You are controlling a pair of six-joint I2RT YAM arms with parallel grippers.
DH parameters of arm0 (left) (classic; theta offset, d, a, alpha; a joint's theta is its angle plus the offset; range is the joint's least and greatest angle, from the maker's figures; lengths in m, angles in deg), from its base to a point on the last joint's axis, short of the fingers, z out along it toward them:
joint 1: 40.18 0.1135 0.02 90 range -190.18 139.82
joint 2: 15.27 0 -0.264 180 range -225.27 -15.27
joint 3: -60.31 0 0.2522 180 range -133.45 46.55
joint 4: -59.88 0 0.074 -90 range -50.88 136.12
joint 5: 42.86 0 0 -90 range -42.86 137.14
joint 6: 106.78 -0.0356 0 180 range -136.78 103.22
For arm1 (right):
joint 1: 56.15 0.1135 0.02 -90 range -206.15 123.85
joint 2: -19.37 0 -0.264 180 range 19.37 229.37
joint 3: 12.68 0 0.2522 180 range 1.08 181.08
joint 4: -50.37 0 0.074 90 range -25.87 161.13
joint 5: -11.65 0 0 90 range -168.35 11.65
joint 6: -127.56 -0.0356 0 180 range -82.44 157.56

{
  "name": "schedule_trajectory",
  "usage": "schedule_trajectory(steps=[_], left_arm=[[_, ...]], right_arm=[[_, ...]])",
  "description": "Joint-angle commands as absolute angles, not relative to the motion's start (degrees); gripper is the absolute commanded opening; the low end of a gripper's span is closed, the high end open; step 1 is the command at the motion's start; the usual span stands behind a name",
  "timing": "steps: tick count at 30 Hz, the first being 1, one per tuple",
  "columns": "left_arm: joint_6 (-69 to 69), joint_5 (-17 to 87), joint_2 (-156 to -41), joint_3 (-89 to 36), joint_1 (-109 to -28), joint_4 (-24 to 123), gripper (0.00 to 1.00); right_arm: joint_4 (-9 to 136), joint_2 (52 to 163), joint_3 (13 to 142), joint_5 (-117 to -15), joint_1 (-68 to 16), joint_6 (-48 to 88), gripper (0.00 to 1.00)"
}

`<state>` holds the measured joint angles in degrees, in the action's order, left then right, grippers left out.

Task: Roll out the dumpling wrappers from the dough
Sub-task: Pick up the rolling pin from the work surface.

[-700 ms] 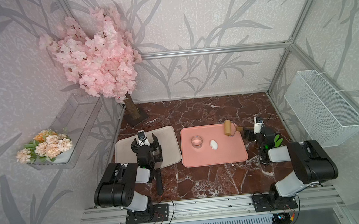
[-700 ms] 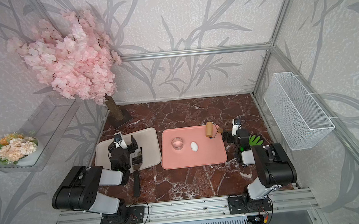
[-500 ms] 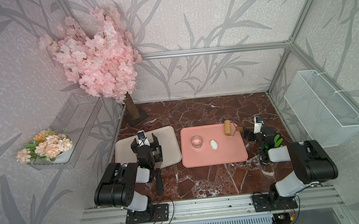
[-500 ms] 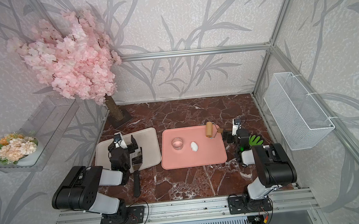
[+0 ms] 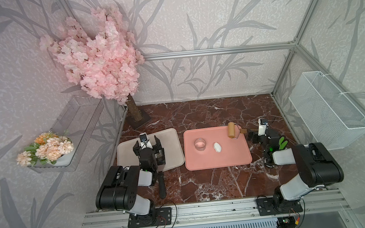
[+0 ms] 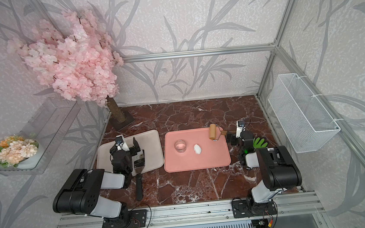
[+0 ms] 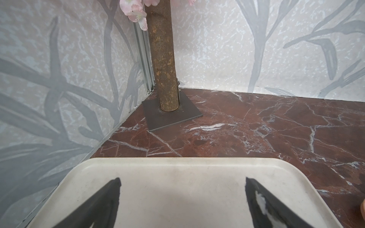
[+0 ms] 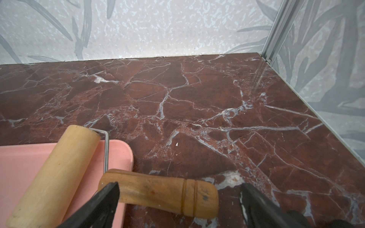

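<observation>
The dough is a small white oval lump on the pink tray, beside a clear glass cup. No dumpling wrappers are in view. The tan wooden roller lies on the tray's far right corner, and its handle sticks out over the marble. My right gripper is open, its fingers wide apart on either side of that handle without gripping it. My left gripper hangs open and empty over the beige tray.
A black-handled scraper lies across the beige tray's near edge. The blossom tree's trunk stands on a plate at the back left corner. A green glove-like object sits by the right arm. A white wire basket hangs on the right wall.
</observation>
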<state>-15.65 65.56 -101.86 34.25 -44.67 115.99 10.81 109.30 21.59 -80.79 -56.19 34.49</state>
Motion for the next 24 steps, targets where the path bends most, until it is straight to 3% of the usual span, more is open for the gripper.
schedule_trajectory(steps=[1, 6, 9, 11, 15, 20, 24], left_arm=[[-14.7, 67.6, -100.1, 31.7, -44.4, 112.7, 1.00], [-10.1, 74.4, -94.9, 20.0, -44.3, 87.7, 1.00], [1.2, 74.7, -92.3, 12.1, -43.3, 71.4, 1.00], [8.7, 71.3, -91.8, 7.4, -42.3, 63.8, 1.00], [14.4, 59.5, -91.3, 0.6, -42.0, 54.2, 1.00], [16.9, 47.3, -88.0, 1.3, -43.3, 53.9, 1.00], [16.5, 47.9, -85.5, 1.3, -48.9, 50.0, 1.00]], right_arm=[[13.9, 104.5, 23.0, -84.7, -56.4, 33.7, 0.99], [28.1, 93.9, 26.2, -87.0, -56.4, 30.7, 0.99], [46.3, 86.3, 31.7, -95.0, -57.0, 11.1, 0.99], [59.7, 83.0, 36.8, -86.4, -60.7, 0.7, 0.99], [63.6, 82.4, 41.2, -68.6, -65.1, -6.1, 0.99], [89.0, 90.8, 55.4, -64.4, -65.1, -4.2, 0.97], [97.6, 95.1, 59.0, -60.1, -64.4, -5.1, 0.91]])
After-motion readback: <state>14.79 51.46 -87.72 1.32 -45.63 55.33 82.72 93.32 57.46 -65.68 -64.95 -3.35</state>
